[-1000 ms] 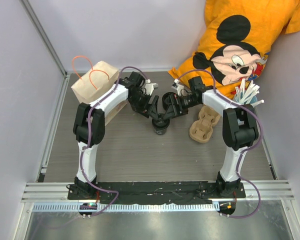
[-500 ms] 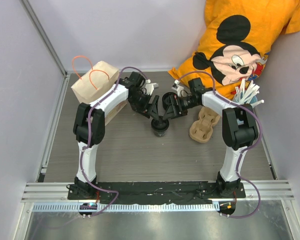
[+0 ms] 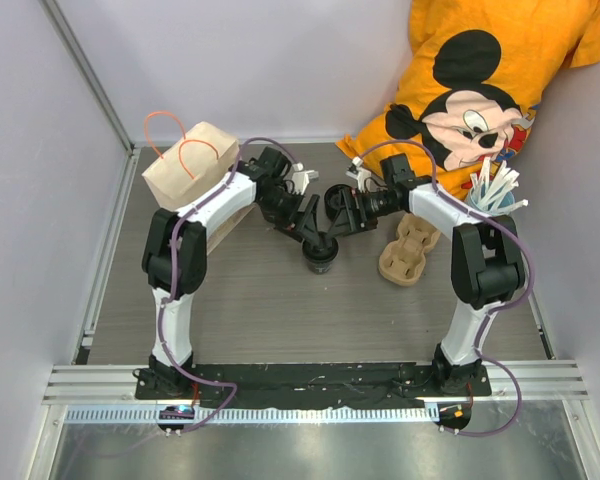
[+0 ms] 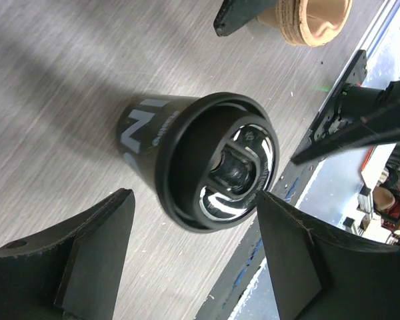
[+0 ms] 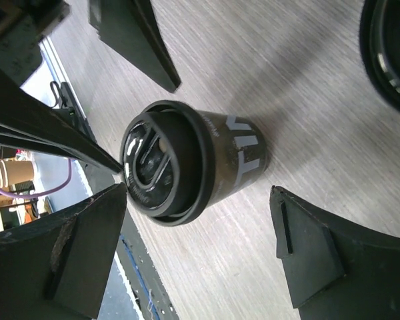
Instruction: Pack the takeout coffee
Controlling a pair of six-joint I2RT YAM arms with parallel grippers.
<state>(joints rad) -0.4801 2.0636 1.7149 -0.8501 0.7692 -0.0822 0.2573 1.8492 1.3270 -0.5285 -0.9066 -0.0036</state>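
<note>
**Both grippers sitting over the coffee cup, neither one squeezing it**

So the black cup (image 3: 320,255) is standing upright on the table (image 3: 250,310) with its lid (image 4: 237,167) on and white lettering down the side. The two arms come in from either side and meet right above it.

Left gripper (image 4: 195,200): the fingers (image 4: 87,260) are spread wide, but a little less wide than the cup with its lid. The cup sits in front of the gap between them, just past the tips. A sliver of table shows between the cup and one finger. On the other side the lid rim comes right up beside the tip, and I can't tell if it touches. Nothing is pinched.

Right gripper (image 5: 199,193): same deal. Its fingers (image 5: 313,253) are spread wide with the cup centred between them, lid near one tip and base near the other. It isn't closed on the cup.

Each wrist camera also catches a fingertip of the other gripper just beyond the cup.

Other stuff: a beige cup carrier (image 4: 317,17) lies on the table past the left gripper's fingertips, on the outer side of the right gripper. A paper bag (image 3: 195,170) with orange handles sits on the outer side of the left gripper, well apart from the cup. A blue cup of straws (image 3: 495,190) and an orange cartoon shirt (image 3: 480,90) are off behind the right arm.
</note>
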